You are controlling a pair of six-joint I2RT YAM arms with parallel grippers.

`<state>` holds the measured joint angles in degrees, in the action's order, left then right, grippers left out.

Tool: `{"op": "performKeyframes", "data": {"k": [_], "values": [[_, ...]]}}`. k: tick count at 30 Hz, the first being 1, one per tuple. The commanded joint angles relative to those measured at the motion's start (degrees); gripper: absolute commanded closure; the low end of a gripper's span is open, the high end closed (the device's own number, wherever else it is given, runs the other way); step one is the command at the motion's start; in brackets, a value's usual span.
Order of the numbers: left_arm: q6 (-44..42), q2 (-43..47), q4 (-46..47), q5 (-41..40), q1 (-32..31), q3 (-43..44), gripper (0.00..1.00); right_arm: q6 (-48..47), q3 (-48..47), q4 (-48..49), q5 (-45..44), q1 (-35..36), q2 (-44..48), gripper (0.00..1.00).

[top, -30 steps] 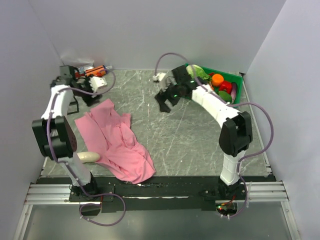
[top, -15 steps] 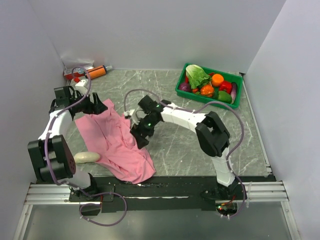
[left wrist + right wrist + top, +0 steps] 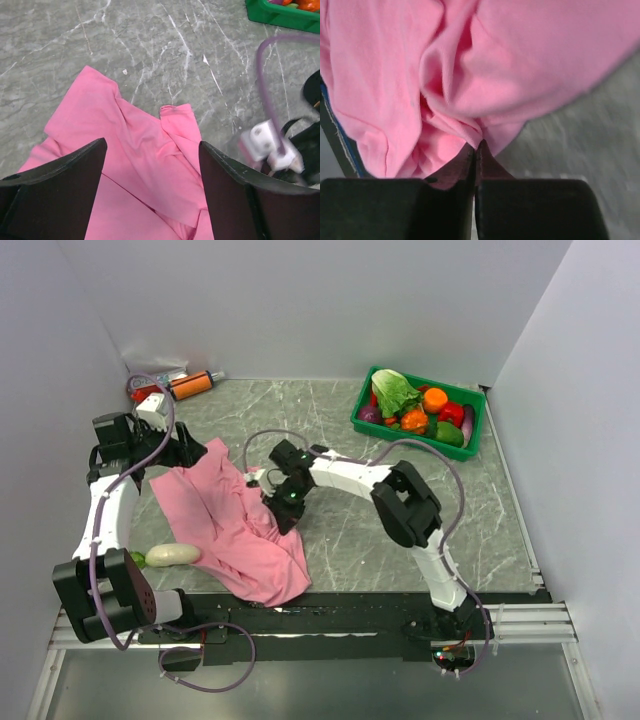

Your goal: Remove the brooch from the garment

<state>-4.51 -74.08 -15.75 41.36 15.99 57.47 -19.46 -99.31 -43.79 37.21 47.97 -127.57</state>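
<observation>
The garment (image 3: 230, 525), a pink T-shirt, lies crumpled on the left half of the grey table. My right gripper (image 3: 287, 515) is down at its right edge. In the right wrist view the right gripper (image 3: 476, 145) is shut, its tips pinching a small fold of the garment (image 3: 520, 60). The brooch is hidden in every view. My left gripper (image 3: 195, 452) hovers open over the garment's far corner. In the left wrist view the garment (image 3: 145, 150) lies below and between the wide-apart fingers (image 3: 60, 190) of the left gripper (image 3: 152, 165), which holds nothing.
A green bin (image 3: 470, 435) of vegetables stands at the back right; its edge (image 3: 280, 12) shows in the left wrist view. An orange-and-white tube (image 3: 185, 385) lies at the back left. A pale oblong object (image 3: 172, 555) rests by the garment's left edge.
My right arm swung from beside the green bin across to the garment's right edge, and its gripper went from open to shut there. The left gripper rose a little and turned, staying near the garment's far corner.
</observation>
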Motion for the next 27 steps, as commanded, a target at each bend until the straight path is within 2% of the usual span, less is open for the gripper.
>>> {"op": "performKeyframes", "data": {"k": [1,5,9,12,14,15,19,20,23,27], "values": [[-1.9,1.8,-0.7,5.4,-0.2,-0.3,0.20,-1.0,2.2,-1.3,-4.9,-5.0,12.2,1.00],[-8.0,-0.4,-5.0,4.2,-4.2,1.5,0.21,-0.6,3.9,-0.9,-7.6,-12.0,18.0,1.00],[-14.5,-0.4,-7.5,1.4,-9.4,1.9,0.21,-2.0,5.4,0.4,-11.0,-19.6,19.5,1.00],[-18.1,-0.8,-8.6,-4.2,-13.3,3.7,0.21,-0.2,4.4,-1.8,-16.4,-22.3,17.8,1.00],[-19.0,-3.0,-11.7,-8.3,-14.0,7.6,0.20,3.3,0.4,-5.0,-16.7,-25.4,15.2,0.83],[-19.6,-3.9,-13.2,-8.7,-14.0,8.9,0.20,3.8,0.0,-6.1,-14.0,-26.3,15.0,0.69],[-27.7,-5.9,-17.3,-12.4,-13.9,9.3,0.20,2.7,8.6,1.0,-8.4,-27.4,23.3,0.55],[-28.9,-6.5,-17.7,-12.9,-13.9,9.0,0.20,1.9,12.2,2.3,-7.7,-26.9,27.6,0.41],[-33.2,-8.8,-19.4,-13.0,-13.3,8.3,0.21,-1.0,15.2,2.1,-7.2,-26.0,32.2,0.23],[-37.3,-12.1,-25.0,-10.8,-11.6,8.4,0.25,-5.5,14.2,-3.2,-8.4,-25.0,30.5,0.26]]}}
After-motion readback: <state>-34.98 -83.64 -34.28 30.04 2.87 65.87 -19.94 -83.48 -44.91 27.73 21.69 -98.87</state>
